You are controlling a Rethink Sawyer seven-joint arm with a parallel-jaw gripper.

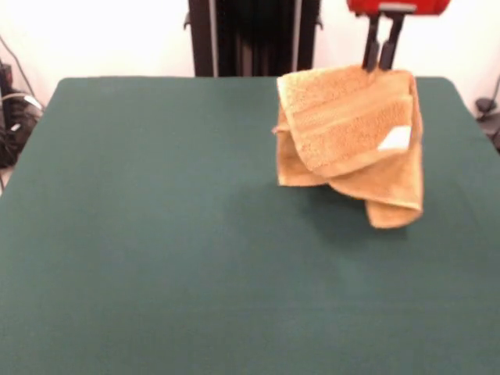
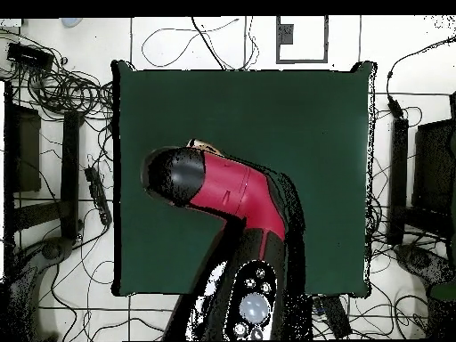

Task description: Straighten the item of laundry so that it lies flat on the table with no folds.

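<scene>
Orange-tan towel (image 1: 350, 141) hangs folded from the end effector (image 1: 380, 61).

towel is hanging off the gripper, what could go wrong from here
1. The gripper pinches only the top edge of the towel, so it may slip out and drop in a heap.
2. The towel hangs doubled over, tag outward; lowered like this, it would likely land folded on the table.
3. In the overhead view the arm hides almost all the towel.
</scene>
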